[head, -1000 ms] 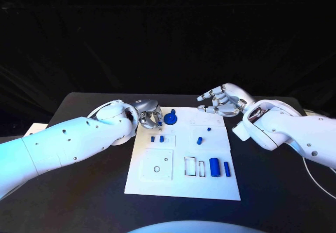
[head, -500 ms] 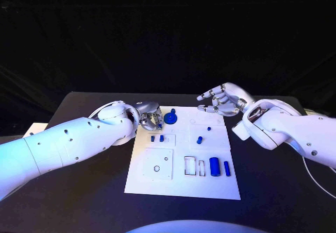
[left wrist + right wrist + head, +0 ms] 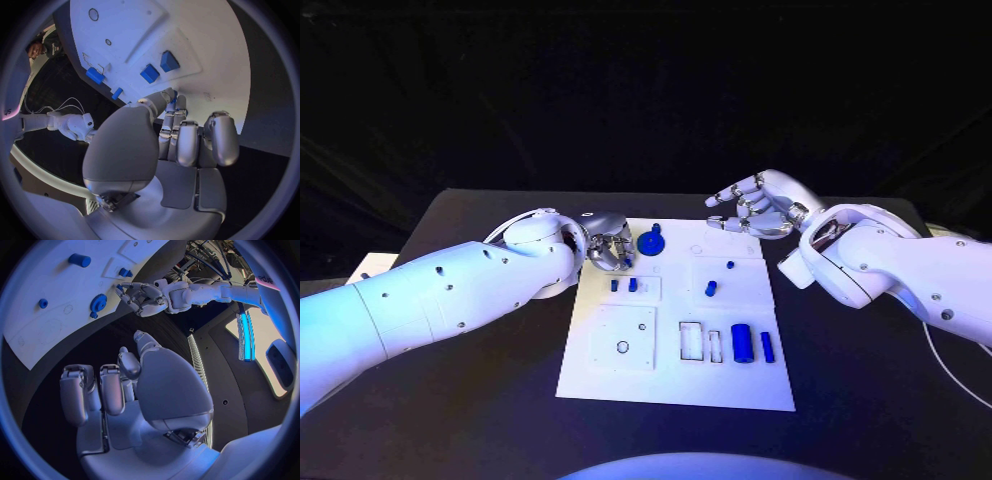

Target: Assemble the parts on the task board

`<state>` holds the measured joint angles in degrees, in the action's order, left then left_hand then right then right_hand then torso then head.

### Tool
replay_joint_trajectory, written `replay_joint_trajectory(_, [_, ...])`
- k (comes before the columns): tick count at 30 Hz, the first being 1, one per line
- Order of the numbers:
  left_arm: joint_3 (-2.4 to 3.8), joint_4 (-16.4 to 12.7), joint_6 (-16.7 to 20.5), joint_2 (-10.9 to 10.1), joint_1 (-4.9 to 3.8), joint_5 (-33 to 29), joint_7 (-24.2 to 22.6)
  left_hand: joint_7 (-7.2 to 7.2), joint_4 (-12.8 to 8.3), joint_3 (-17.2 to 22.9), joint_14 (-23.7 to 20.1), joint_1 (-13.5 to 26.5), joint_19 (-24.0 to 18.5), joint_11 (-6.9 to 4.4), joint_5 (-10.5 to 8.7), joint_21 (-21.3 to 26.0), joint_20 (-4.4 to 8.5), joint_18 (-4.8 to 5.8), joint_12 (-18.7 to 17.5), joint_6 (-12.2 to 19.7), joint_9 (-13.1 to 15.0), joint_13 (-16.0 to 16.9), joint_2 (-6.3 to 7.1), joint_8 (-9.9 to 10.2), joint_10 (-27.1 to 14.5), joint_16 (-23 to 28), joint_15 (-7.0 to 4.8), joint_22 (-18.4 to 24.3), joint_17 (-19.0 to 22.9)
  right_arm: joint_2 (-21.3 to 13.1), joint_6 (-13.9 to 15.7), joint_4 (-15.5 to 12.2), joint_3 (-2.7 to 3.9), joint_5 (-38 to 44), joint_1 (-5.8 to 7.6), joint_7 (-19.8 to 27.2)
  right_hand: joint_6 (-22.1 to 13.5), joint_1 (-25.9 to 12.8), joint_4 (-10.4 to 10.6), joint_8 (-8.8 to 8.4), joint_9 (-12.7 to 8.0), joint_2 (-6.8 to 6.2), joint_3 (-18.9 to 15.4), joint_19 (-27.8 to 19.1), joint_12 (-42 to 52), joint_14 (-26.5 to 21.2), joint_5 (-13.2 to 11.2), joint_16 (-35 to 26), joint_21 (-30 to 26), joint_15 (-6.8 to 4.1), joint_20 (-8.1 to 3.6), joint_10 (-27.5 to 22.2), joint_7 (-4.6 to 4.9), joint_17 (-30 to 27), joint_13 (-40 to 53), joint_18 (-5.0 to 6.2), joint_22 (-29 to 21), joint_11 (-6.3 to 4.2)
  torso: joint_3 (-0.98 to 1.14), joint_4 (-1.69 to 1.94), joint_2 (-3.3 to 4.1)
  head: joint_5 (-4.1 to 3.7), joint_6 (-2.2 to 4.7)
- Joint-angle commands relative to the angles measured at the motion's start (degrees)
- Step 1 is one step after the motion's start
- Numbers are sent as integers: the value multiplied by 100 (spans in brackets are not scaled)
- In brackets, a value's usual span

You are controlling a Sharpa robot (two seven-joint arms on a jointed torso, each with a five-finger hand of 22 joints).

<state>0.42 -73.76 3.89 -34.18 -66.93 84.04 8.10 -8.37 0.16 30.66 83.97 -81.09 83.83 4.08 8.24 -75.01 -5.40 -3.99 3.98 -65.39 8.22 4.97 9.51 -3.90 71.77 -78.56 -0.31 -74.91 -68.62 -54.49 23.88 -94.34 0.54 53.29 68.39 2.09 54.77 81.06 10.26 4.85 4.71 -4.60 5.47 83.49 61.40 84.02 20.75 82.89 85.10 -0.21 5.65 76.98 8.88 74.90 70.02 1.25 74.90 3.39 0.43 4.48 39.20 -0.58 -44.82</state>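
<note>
Left hand (image 3: 606, 246): fingers curled in at the far left corner of the task board (image 3: 610, 375), fingertips just beside the blue gear (image 3: 652, 243) — seems to pinch a small blue part.
Why there: likely setting the small blue part onto the board beside the gear.
Right hand (image 3: 759, 207): raised over the board's far right corner, fingers loosely bent and apart, holding nothing — seems parked clear.
Parts: two small blocks (image 3: 625, 285) near the left hand; pegs (image 3: 711, 289) mid-board; cylinders (image 3: 741, 343) lying at the near right.
</note>
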Motion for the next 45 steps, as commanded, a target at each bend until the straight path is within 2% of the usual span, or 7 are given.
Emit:
replay_joint_trajectory(1, [-1, 24, -152, 26, 7, 51, -5, -8, -6, 24, 198, 56, 62, 26, -39, 13, -10, 61, -29, -20, -3, 4, 7, 9, 10, 0, -7, -728, -2, 5, -77, -5, 1, 11, -2, 40, 45, 43, -19, -31, -10, 17, 2, -35, -1, 352, 33, -24, -35, -41, 11, -18, -7, 427, 3, 99, 683, 16, -1, 3, 1, -2, 1])
replay_joint_trajectory(20, [-27, 100, -208, 102, 16, 40, -7, -16, -9, 12, 195, 99, 57, 34, -72, 26, -11, 59, -41, 8, -18, 1, 25, 22, -19, 2, -4, -725, 14, 7, -86, -9, 1, 10, -2, 38, 45, 43, -19, -31, -10, 17, 2, -35, -1, 352, 33, -24, -35, -41, 11, -18, -7, 427, 3, 99, 683, 16, 1, -1, -1, -3, 1])
replay_joint_trajectory(26, [-31, 111, -224, 98, 18, 33, 29, -156, -26, 48, 183, 202, 43, 146, -22, 66, -67, 57, -45, 521, -179, -37, 120, 49, -204, 6, 76, -717, 62, 2, -88, -8, 1, 10, -2, 38, 45, 43, -19, -31, -10, 17, 2, -35, -1, 352, 33, -24, -35, -41, 11, -18, -7, 427, 3, 99, 683, 16, 0, -1, -1, -12, 0])
replay_joint_trajectory(32, [-32, 114, -199, 93, 19, 30, 27, -195, -15, 27, 177, 280, 29, 179, -26, 107, -98, 49, -52, 624, -224, -55, 182, 44, -291, 7, 110, -701, 87, 2, -87, -4, 1, 9, -2, 37, 45, 43, -19, -31, -10, 17, 2, -35, -1, 352, 33, -24, -35, -41, 11, -18, -7, 427, 3, 99, 683, 16, 0, 4, 0, -12, -6])
replay_joint_trajectory(39, [-32, 114, -132, 81, 19, 19, 36, -241, -21, 11, 160, 328, -31, 237, -23, 280, -146, 12, -55, 911, -328, -95, 230, 46, -496, 17, 156, -622, 144, 7, -90, 21, 1, 21, -2, 16, 46, 34, -14, -32, -11, 19, 2, -63, -30, 331, 36, -89, -57, -40, 11, -30, -7, 333, -19, 108, 649, 17, -2, 4, -1, -12, -11])
replay_joint_trajectory(42, [-32, 111, -121, 60, 19, 16, 40, -253, -26, 5, 155, 332, -59, 254, -22, 363, -159, -5, -58, 959, -351, -106, 236, 40, -568, 22, 169, -581, 165, 9, -132, 60, 1, 50, -2, -27, 38, 38, -11, -41, -16, 27, 23, -155, -568, 285, 42, -220, -136, -44, 8, -282, -11, 164, -401, 138, 535, 12, -3, 6, -3, -11, -11])
replay_joint_trajectory(45, [-32, 96, -104, 16, 19, -5, 41, -266, -38, -15, 146, 335, -120, 280, -22, 539, -178, -41, -60, 998, -377, -124, 247, 32, -712, 29, 190, -494, 193, 9, -238, 134, 0, 153, -2, -116, 26, 62, 6, -54, -25, 14, 94, -350, -2074, 183, 40, -555, -317, -65, -10, -915, -23, -248, -1507, 203, 283, -4, -3, 4, -5, -7, -8])
